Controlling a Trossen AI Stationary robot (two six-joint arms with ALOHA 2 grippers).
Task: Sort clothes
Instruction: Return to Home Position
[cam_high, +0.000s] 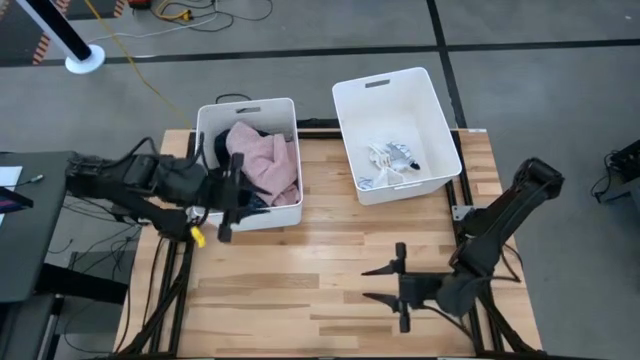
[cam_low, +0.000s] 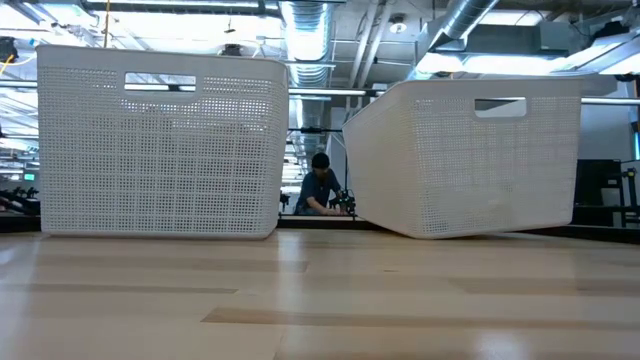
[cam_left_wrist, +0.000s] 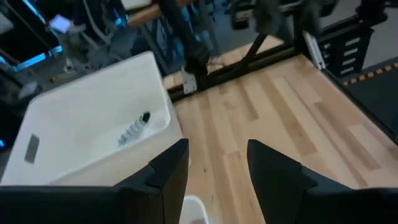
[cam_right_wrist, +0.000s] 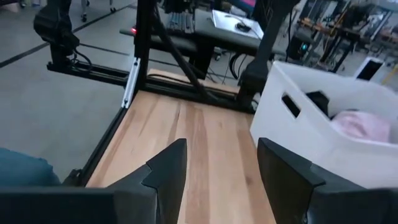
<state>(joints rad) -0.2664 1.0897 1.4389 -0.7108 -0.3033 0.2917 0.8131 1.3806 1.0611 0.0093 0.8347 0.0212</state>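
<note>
Right claw (cam_high: 366, 284) wide over table (cam_high: 300, 250), left claw (cam_high: 240, 197) part shut by bin (cam_high: 250, 104), pink garment (cam_high: 262, 160) unseen from low view

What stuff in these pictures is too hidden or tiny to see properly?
1. High view: the pale pink soft garment covers whatever lies beneath it in the left white plastic bin.
2. High view: the small white and striped clothes in the right white plastic bin are too tiny to tell apart.
3. Low view: both bins' holey walls hide all clothes.
4. Low view: the distant person between them is too small.
</note>
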